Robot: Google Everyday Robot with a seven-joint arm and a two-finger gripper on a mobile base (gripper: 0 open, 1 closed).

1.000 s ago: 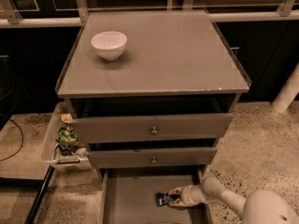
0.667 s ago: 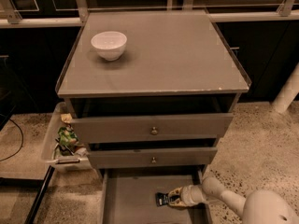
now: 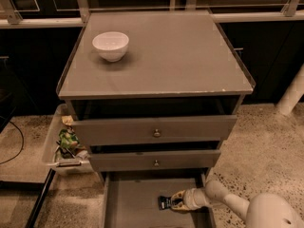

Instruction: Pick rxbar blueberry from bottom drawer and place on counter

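Note:
The rxbar blueberry (image 3: 165, 203) is a small dark wrapper with white print, lying on the grey floor of the pulled-out bottom drawer (image 3: 133, 203), right of its middle. My gripper (image 3: 174, 202) reaches in from the lower right on a pale arm, and its tip is at the bar's right end, touching or around it. The counter (image 3: 161, 56) is the flat grey cabinet top above, with a chipped pale front edge.
A white bowl (image 3: 110, 45) stands on the counter's back left. Two drawers with round knobs (image 3: 156, 133) are shut above the open one. A white bin (image 3: 64, 146) with green and mixed packets stands left of the cabinet. A pale post (image 3: 292, 96) rises at right.

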